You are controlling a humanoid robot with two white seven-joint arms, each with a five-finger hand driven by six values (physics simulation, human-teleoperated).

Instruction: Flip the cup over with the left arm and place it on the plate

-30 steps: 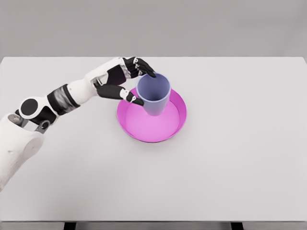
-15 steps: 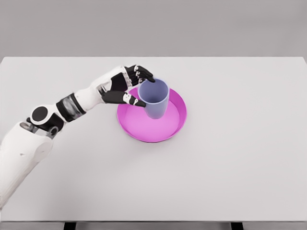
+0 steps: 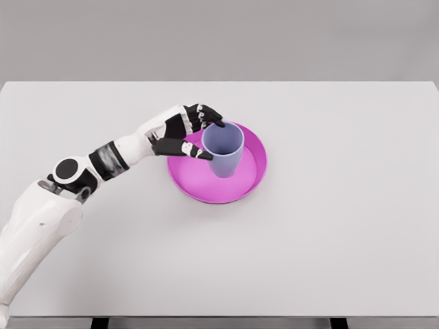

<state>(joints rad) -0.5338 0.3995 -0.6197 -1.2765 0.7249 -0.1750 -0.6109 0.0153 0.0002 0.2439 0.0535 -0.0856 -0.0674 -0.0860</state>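
My left hand [image 3: 193, 131] is closed around the lavender cup [image 3: 223, 147], thumb on its near-left side and fingers [image 3: 210, 114] curled at the far rim. The cup is upright, mouth up, over the far part of the pink plate [image 3: 206, 186] in the middle of the white surface [image 3: 343, 226]. I judge the flip done and the cup about seated; only letting go and drawing clear remains.

Centre of the frame: a magenta-pink plate [image 3: 245, 184] with a pale lavender-blue cup [image 3: 223, 149] — plain, no pattern. The left hand [image 3: 184, 132] is white with black fingers; the table [image 3: 329, 226] is light grey.
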